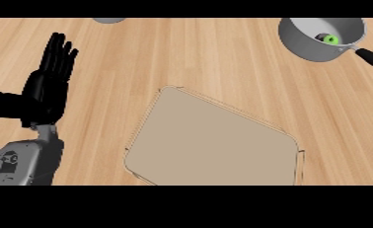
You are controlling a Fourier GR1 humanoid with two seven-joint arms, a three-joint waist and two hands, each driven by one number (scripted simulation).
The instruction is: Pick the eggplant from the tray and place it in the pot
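Containers were the main things seen on the wooden counter (218, 59). At the upper right a grey pot (313, 44) was set, its round wall seen from above and its dark handle (364, 56) pointed toward the right edge of the view. Inside the pot, close to the handle side, the eggplant (327, 38) was found: a small dark body with a bright green end, lying against the inner wall. Nothing else could be made out within the pot.

Lower in the view, from the centre toward the right, a flat beige tray (211, 143) was laid at an angle, one corner turned toward the top. Its low rim was seen as a thin line round the edge, and only bare surface was shown inside it. The tray and the pot were well apart, with plain counter between them.

At the top edge, left of centre, part of a grey round object (108, 20) was cut off by the frame, and what it was could not be told.

The left hand (47, 89) was shown at the left edge above its grey forearm (29, 160), fingers straight and pointed upward, nothing held, at rest. The right hand was not shown.
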